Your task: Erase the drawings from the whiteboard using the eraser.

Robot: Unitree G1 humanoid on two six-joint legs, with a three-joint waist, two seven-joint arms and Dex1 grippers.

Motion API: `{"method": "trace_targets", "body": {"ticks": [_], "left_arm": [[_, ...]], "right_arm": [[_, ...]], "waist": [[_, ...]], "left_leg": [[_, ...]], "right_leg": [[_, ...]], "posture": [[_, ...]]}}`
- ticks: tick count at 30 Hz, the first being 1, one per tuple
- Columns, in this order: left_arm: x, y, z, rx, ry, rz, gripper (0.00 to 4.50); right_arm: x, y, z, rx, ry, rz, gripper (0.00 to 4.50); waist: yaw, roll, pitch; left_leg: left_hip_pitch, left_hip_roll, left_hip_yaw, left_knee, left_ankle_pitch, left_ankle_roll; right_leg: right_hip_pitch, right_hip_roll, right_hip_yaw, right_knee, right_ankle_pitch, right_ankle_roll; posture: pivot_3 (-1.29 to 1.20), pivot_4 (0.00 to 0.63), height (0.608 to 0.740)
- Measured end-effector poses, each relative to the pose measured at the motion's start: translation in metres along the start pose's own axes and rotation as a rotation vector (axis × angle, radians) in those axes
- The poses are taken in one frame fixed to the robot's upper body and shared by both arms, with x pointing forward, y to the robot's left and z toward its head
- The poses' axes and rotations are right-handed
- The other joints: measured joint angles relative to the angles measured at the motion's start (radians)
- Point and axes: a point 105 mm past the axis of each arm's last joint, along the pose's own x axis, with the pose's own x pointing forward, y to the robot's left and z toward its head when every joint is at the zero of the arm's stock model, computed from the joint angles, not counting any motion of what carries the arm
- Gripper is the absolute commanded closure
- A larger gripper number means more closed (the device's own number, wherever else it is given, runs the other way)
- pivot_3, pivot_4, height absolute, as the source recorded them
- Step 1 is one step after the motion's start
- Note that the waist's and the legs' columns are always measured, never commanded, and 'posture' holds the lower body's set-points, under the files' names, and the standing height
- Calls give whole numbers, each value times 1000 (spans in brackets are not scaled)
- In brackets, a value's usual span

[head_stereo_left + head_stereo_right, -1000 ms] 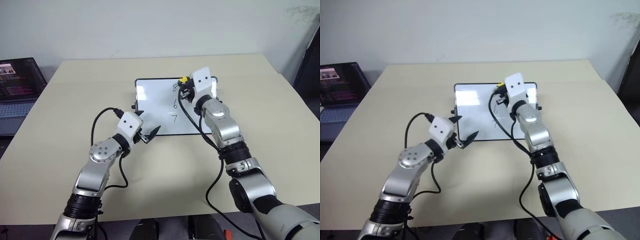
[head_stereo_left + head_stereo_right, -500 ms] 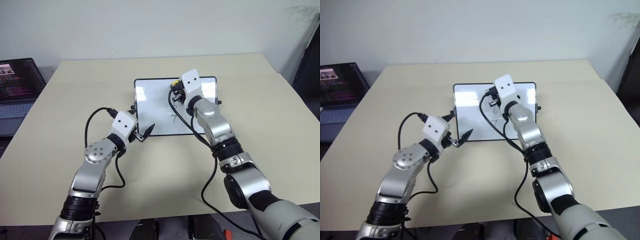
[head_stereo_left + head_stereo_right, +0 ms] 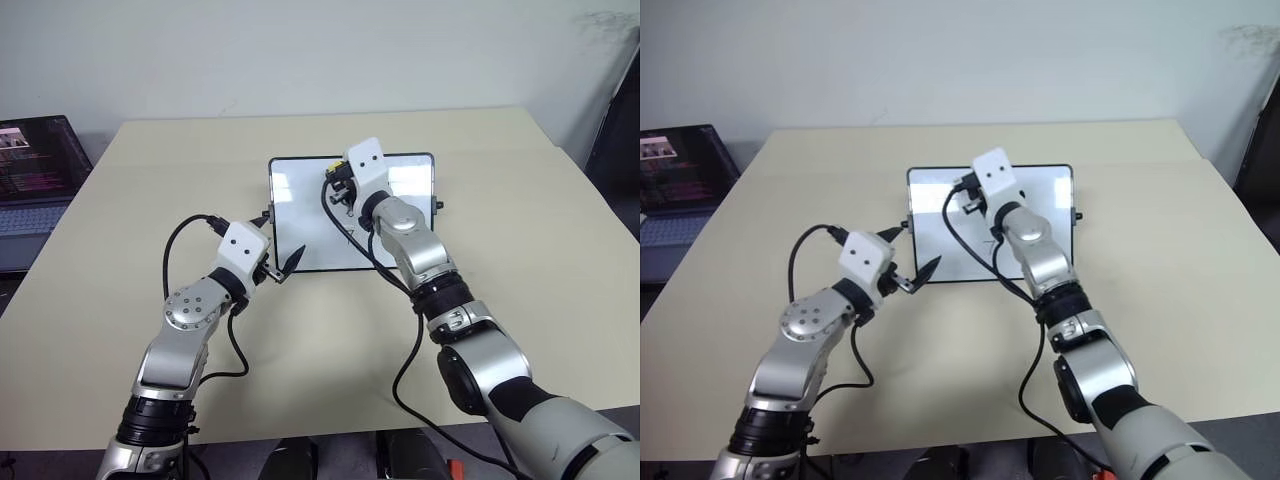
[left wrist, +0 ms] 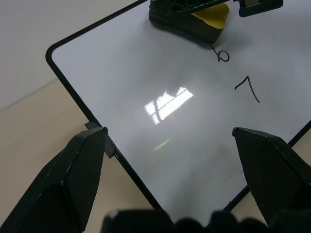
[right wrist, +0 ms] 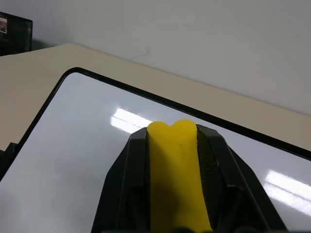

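Whiteboard lies flat on the beige counter, toward its far middle, its thin black frame rounded at the corners. The right end effector reaches over the board's upper middle with its two black fingers clamped tight on the eraser, a yellow block whose notched tip pokes out between them. In the left wrist view the eraser's dark base sits on the glossy white surface, just beside the 6. Of the drawings, the 6 and the 7 below it are legible there; the 8 cannot be made out. The left end effector hovers at the board's near left corner, its fingers spread wide and empty, straddling the board's edge. A dark laptop sits off the counter's left side.
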Motion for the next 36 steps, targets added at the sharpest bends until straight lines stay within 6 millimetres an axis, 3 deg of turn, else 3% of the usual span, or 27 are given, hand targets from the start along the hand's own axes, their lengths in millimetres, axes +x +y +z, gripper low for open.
{"method": "trace_targets", "body": {"ticks": [9,19,27,36], "left_arm": [[8,2,11,13,-30,-11,0],[12,3,8,13,-26,-29,0],[11,4,9,23,-29,-28,0],[8,10,8,37,-20,-13,0]], "right_arm": [[-7,-19,-3,-67,18,-46,3506],[-29,-37,-16,-98,51,-75,3506],[-31,-26,-22,-86,69,-59,3506],[-12,-9,-14,-66,63,-12,3506]], "waist": [[1,0,0],[2,-1,-1],[-1,-1,-1],[-6,-1,-1]], "left_leg": [[0,0,0,0,0,0],[0,0,0,1,0,0],[1,1,1,1,0,0],[2,2,2,1,0,0]], "right_leg": [[0,0,0,0,0,0],[1,0,0,0,0,0],[1,1,0,1,2,-1],[1,2,0,0,3,-1]], "posture": [[0,150,740],[0,150,740],[0,150,740],[0,150,740]]}}
